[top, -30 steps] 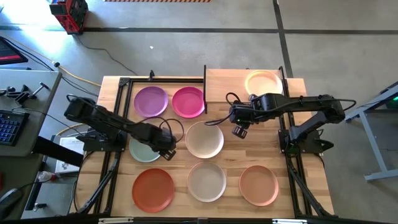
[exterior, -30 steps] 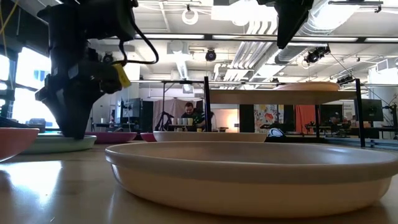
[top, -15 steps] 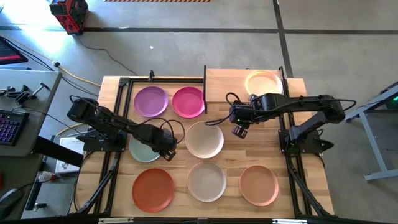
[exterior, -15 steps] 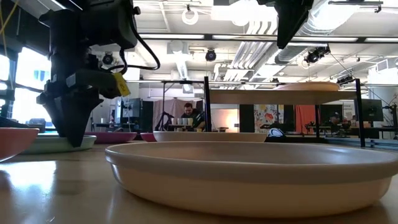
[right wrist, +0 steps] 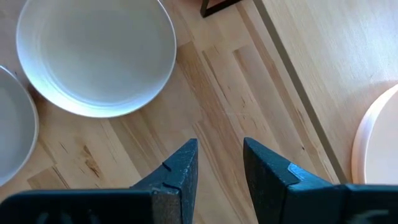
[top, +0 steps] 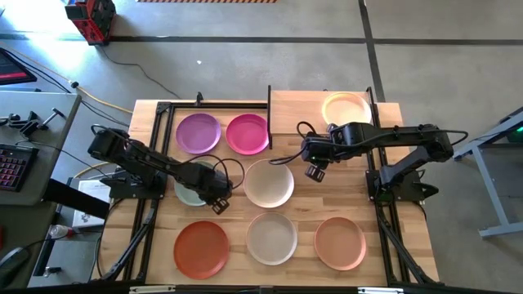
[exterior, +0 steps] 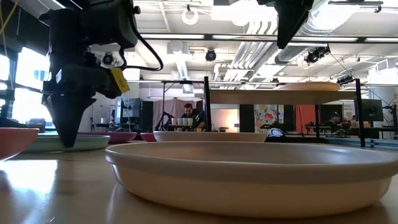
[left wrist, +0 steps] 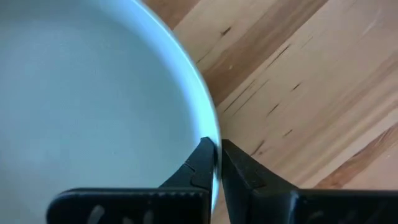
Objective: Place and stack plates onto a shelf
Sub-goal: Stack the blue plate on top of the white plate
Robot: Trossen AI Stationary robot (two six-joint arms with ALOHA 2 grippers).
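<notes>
My left tool (left wrist: 216,163) pinched the rim of the pale mint plate (left wrist: 87,93), flat on the tabletop (left wrist: 298,74). The shelf (top: 302,104) lay well across from it, nearer my right tool (top: 314,172), which hovered spread and empty.

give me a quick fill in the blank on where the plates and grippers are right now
1. The left gripper has its fingers closed on the rim of the pale ____ round plate.
2. The only plate on the small raised light-wood shelf is the ____ one.
3. The right gripper hangs over bare table, its fingers ____.
4. On the big wooden table, the round magenta plate lies beside the ____ plate.

Missing words: mint; peach; open; purple
</notes>
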